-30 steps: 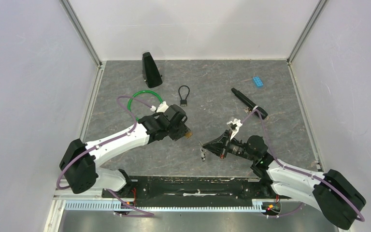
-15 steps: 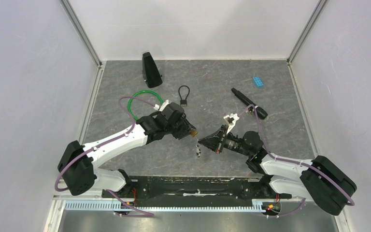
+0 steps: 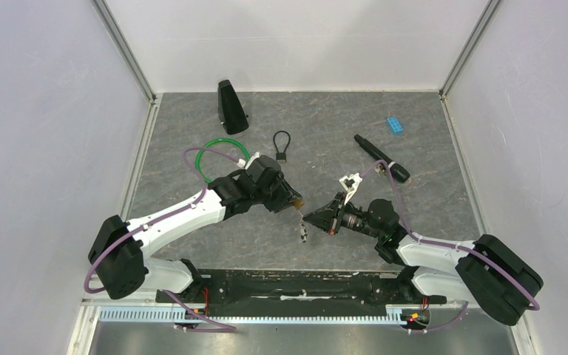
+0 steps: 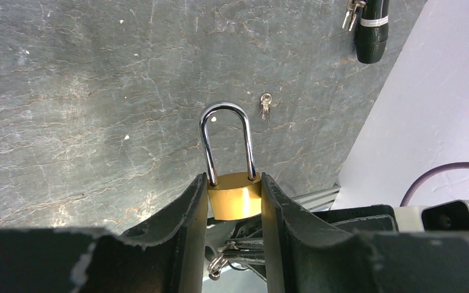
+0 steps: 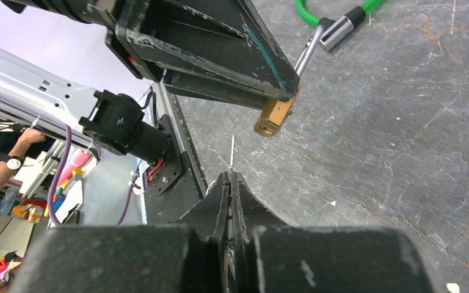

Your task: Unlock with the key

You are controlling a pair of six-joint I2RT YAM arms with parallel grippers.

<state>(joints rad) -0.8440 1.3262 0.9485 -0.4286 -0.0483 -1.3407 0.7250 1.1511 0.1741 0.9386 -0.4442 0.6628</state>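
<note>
— Presently, what is held over the surface [image 3: 192,126]?

— The brass padlock [image 4: 235,196] is gripped by its flanks in the left pincer [image 3: 291,198], shackle pointing outward, and it is raised clear of the surface. The key [image 5: 231,149] is pinched in the fully closed right pincer [image 5: 229,178]. Its blade is just short of the padlock's base and not yet entered.

— What failure is to be feared?

— If the blade were offered off-line, the brass would be struck beside the keyway. The key could then be twisted in its thin grip, or the padlock pushed back in its hold. A snag by the dangling key ring [image 3: 304,233] is also judged possible.

— And the surroundings?

— A green cable loop [image 3: 220,158], black wedge [image 3: 231,108], marker [image 3: 381,158], small black lock [image 3: 282,146] and blue brick [image 3: 395,124] are noted farther back. Nothing is seen between key and padlock.
</note>
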